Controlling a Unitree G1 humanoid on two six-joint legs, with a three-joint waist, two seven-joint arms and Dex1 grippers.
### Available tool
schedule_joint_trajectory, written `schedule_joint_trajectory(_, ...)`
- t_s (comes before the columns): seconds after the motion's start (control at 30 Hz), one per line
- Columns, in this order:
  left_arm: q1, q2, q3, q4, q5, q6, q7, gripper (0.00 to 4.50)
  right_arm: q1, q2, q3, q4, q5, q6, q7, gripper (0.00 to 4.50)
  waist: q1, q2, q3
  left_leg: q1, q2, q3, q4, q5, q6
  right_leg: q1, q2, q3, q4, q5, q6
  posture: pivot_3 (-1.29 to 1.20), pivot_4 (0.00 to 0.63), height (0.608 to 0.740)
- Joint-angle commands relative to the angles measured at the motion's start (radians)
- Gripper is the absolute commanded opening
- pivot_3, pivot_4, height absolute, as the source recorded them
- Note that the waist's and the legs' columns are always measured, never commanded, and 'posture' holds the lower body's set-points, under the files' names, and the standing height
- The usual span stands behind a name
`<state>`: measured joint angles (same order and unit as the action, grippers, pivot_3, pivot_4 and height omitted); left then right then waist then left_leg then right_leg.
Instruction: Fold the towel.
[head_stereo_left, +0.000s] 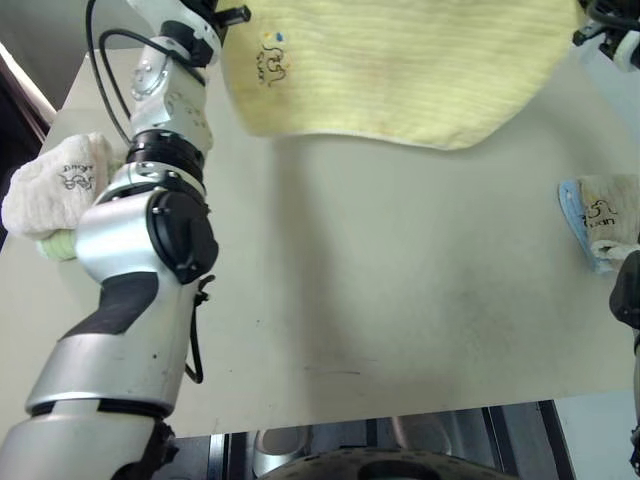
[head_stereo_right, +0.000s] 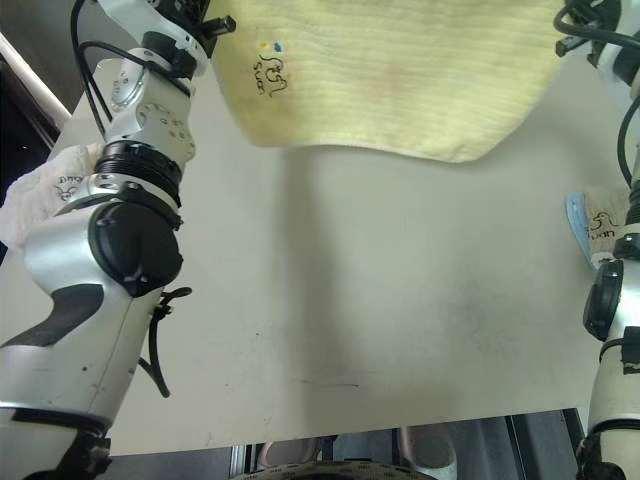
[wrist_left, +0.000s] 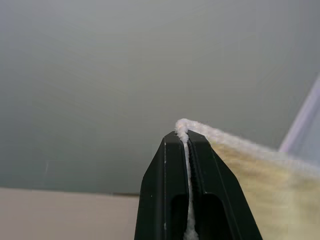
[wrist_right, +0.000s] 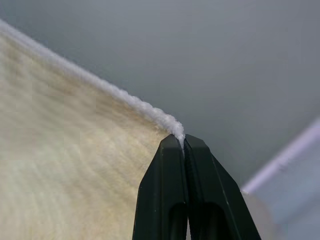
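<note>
Left eye view: pale yellow towel (head_stereo_left: 400, 70) hanging spread above the far part of the table (head_stereo_left: 400, 300), top part cut by the frame edge.
Towel surface: ribbed terry, fine horizontal lines across the whole cloth.
Towel edge: whitish stitched border along the lower hem, curved, lowest toward the right side.
Towel logo: small dark embroidered mark with a blue dot, near the left corner, just beside the left arm.
Towel shadow: soft darker band on the table directly under the hanging cloth.
Left gripper (wrist_left: 186, 137): in the left wrist view, two black fingers (wrist_left: 167, 190) pressed together, whitish edge of the towel pinched between them, corner sticking out past the tips.
Right gripper (wrist_right: 181, 141): in the right wrist view, closed tight on the opposite corner, white hem running away from the tips.
Left of the towel: white folded towel (head_stereo_left: 55, 185) on a green one (head_stereo_left: 60, 245), at the left edge of the table, well apart from the yellow cloth.
Right of the towel: beige folded towel (head_stereo_left: 612, 210) on a blue one (head_stereo_left: 575, 215), at the right edge of the table, lower than the hanging hem.
Table under the towel: plain beige top, faint dark marks near the front edge.
</note>
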<state>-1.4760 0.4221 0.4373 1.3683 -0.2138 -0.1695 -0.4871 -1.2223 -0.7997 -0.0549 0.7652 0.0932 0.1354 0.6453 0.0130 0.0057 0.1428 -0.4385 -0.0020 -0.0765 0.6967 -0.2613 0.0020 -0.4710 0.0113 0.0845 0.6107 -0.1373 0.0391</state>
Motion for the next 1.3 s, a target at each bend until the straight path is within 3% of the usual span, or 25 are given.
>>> schedule_joint_trajectory(0.03,0.007,0.043,-0.017,-0.013,0.031,0.073,-0.034,0.02,-0.006,-0.04,-0.042,-0.022,0.002,-0.032,0.01,0.0,-0.001,0.003,0.002,0.0,0.001,0.0,0.0,0.0,0.0,0.0,-0.001,0.001,0.0,0.0,0.0,0.0,0.15,0.74)
schedule_joint_trajectory(0.4,0.054,0.045,0.007,-0.025,0.028,0.058,-0.117,0.02,0.007,-0.022,-0.049,0.009,-0.012,-0.077,-0.01,0.0,-0.006,0.007,0.004,-0.001,0.001,0.0,0.002,0.0,0.0,-0.002,-0.001,0.001,0.003,0.001,0.0,0.0,0.15,0.74)
schedule_joint_trajectory(0.53,0.056,0.06,-0.01,-0.025,0.066,0.013,-0.035,0.02,-0.021,-0.023,-0.048,0.056,-0.028,-0.111,-0.04,0.0,-0.007,0.008,0.005,-0.001,0.001,0.001,0.002,0.0,0.0,-0.002,0.0,0.001,0.003,0.001,-0.001,0.0,0.15,0.74)
schedule_joint_trajectory(0.83,0.038,0.05,0.094,-0.028,-0.018,-0.124,0.019,0.02,-0.045,0.007,-0.018,0.203,-0.102,-0.278,-0.127,0.0,-0.01,0.01,0.006,0.0,0.002,0.001,0.002,0.001,0.002,-0.002,0.001,0.0,0.005,0.003,-0.003,0.0,0.15,0.74)
schedule_joint_trajectory(0.93,0.066,0.059,0.077,-0.032,-0.009,-0.142,-0.055,0.02,0.021,0.004,-0.044,0.137,-0.059,-0.25,-0.065,0.0,-0.009,0.01,0.006,0.0,0.002,0.0,0.002,0.001,0.003,-0.002,0.001,0.0,0.005,0.003,-0.003,0.0,0.15,0.74)
schedule_joint_trajectory(1.1,0.143,0.066,0.06,-0.033,-0.017,-0.057,-0.24,0.02,0.268,-0.053,-0.096,-0.211,0.095,-0.099,0.173,0.0,-0.007,0.01,0.006,0.001,0.002,0.001,0.002,0.002,0.001,0.001,0.001,-0.001,0.003,0.003,-0.003,0.0,0.15,0.74)
schedule_joint_trajectory(1.3,0.192,0.093,0.052,-0.055,-0.03,0.026,-0.388,0.02,0.479,-0.116,-0.149,-0.548,0.223,0.118,0.275,0.0,-0.013,0.011,0.006,-0.001,0.002,0.002,0.004,0.003,-0.001,0.0,0.0,0.001,0.002,0.004,-0.001,0.0,0.15,0.74)
